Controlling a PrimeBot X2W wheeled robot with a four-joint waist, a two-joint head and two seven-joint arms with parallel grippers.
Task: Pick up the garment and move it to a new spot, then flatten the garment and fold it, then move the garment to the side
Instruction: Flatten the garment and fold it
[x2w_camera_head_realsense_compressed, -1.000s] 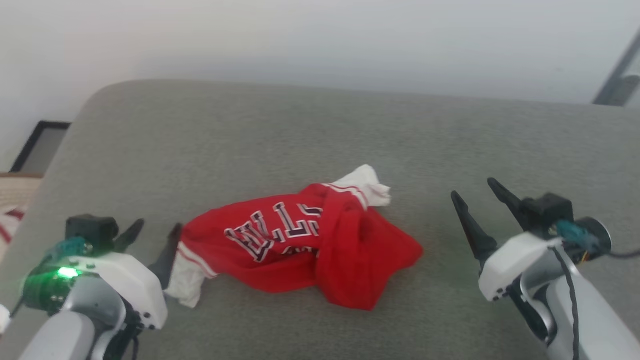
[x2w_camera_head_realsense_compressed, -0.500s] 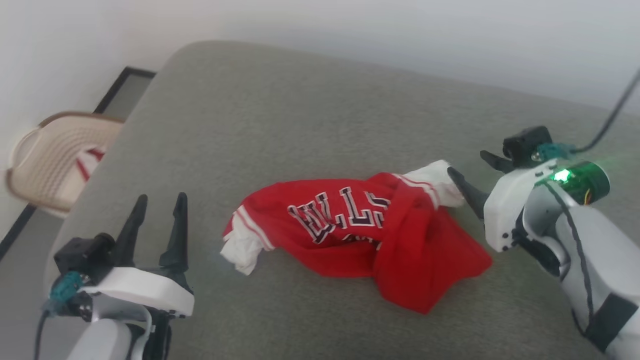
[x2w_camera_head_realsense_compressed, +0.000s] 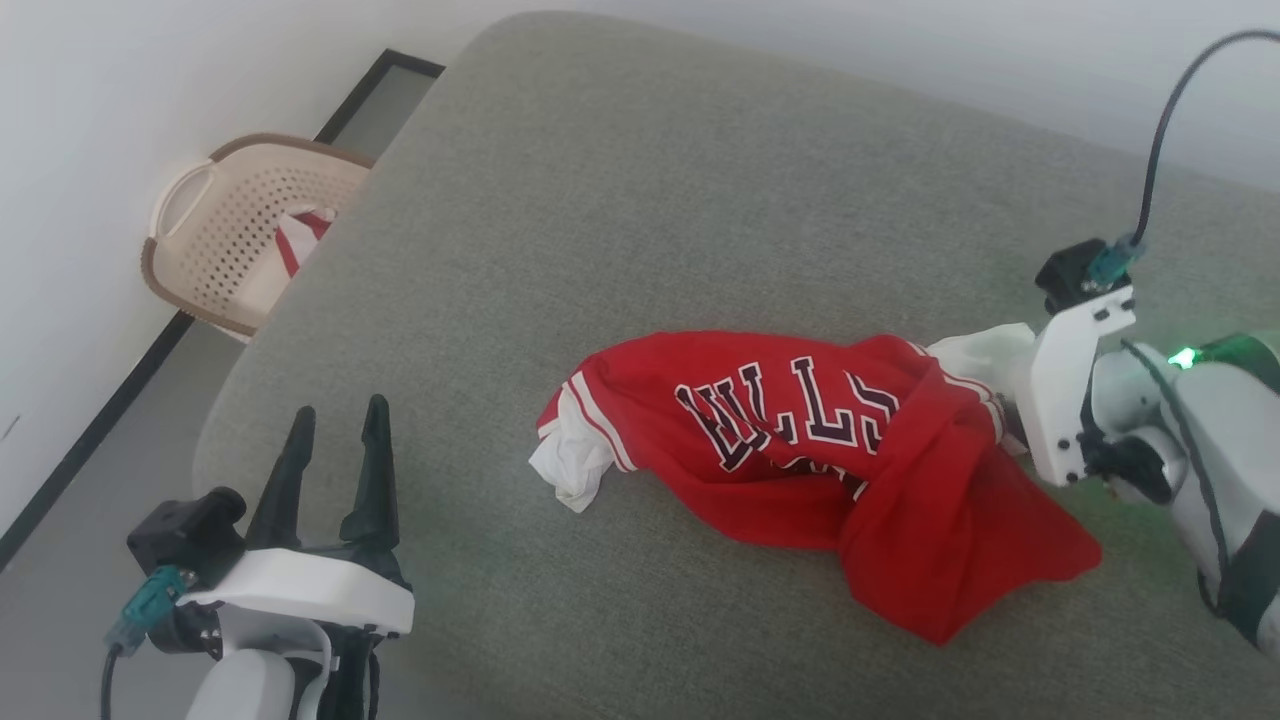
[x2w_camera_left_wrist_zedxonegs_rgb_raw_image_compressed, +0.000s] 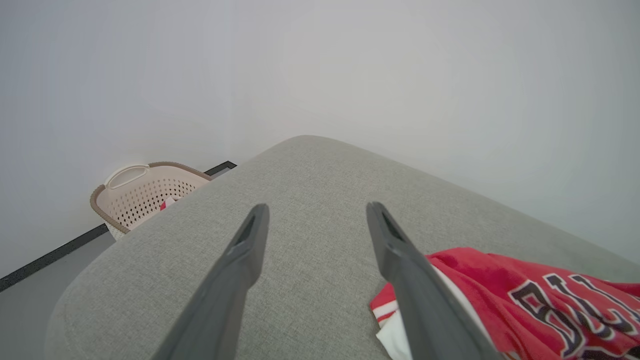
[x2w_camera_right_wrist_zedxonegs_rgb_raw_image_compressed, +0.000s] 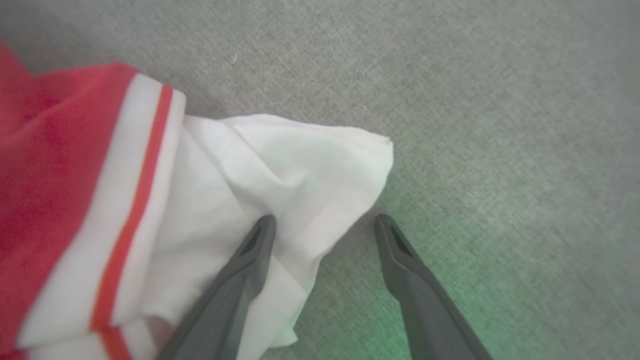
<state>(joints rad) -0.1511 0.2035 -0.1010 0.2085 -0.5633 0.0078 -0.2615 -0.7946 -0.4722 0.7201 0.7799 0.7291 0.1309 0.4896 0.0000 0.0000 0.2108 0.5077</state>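
Since a second ago the head camera has swung, the right tool (x2w_camera_head_realsense_compressed: 1045, 400) has come from well clear of the garment (x2w_camera_head_realsense_compressed: 800, 440) up to its far white sleeve (x2w_camera_head_realsense_compressed: 985, 350), and the left tool (x2w_camera_head_realsense_compressed: 340, 408) has drawn away from the near sleeve.

Head view: the garment lies crumpled on the grey upholstered surface (x2w_camera_head_realsense_compressed: 640, 180), lettering up. The left tool stands wide, well apart from it. A beige basket (x2w_camera_head_realsense_compressed: 220, 230) holding a red-and-white cloth scrap (x2w_camera_head_realsense_compressed: 300, 235) sits beyond the surface's edge.

Left wrist view: both fingers are spread over bare grey fabric with nothing between them; the garment (x2w_camera_left_wrist_zedxonegs_rgb_raw_image_compressed: 525, 295) is at lower right, the basket (x2w_camera_left_wrist_zedxonegs_rgb_raw_image_compressed: 145, 192) at left.

Right wrist view: the right tool (x2w_camera_right_wrist_zedxonegs_rgb_raw_image_compressed: 325, 220) is spread wide, one finger (x2w_camera_right_wrist_zedxonegs_rgb_raw_image_compressed: 250, 260) over the white sleeve (x2w_camera_right_wrist_zedxonegs_rgb_raw_image_compressed: 280, 165), the other over bare fabric just beside it.
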